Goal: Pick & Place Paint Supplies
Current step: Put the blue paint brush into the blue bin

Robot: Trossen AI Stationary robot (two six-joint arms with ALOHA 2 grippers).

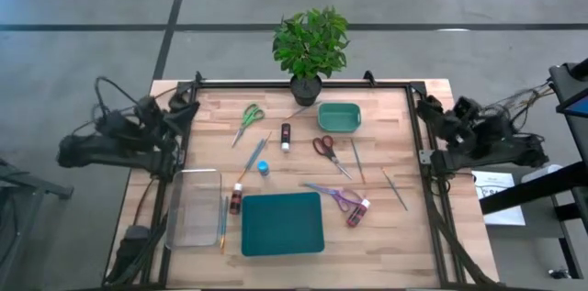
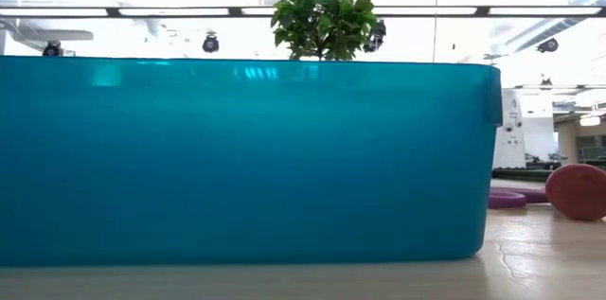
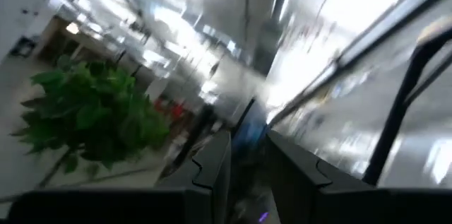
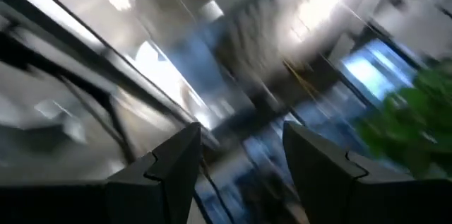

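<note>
The big teal plastic bin (image 1: 282,223) lies near the front of the pale wooden table (image 1: 395,236), and everything else is told from it.

Just to its left stands a small dark red paint bottle with a white cap (image 1: 236,199). A thin brush with an orange handle (image 1: 223,222) lies a bit further left, beside a clear plastic tray (image 1: 194,207). Behind the bin sits a little blue paint bottle (image 1: 263,169), with a long pale-handled brush (image 1: 252,160) next to it. Further back lies a black paint bottle with a white cap (image 1: 286,137). At the bin's right corner lies a pinkish paint bottle (image 1: 357,211), touching purple-handled scissors (image 1: 334,195). Two more thin brushes (image 1: 356,161) (image 1: 395,188) lie to the right and behind.

Far behind the bin are green-handled scissors (image 1: 247,121), red-handled scissors (image 1: 329,154), a small green plastic tub (image 1: 339,117) and a leafy green plant in a black pot (image 1: 310,50).

The left gripper (image 3: 247,171) is pulled back at the table's left edge, well away from the bin; its fingers are a little apart and hold nothing. The right gripper (image 4: 241,160) is moving at the right edge, its fingers apart and empty too.
</note>
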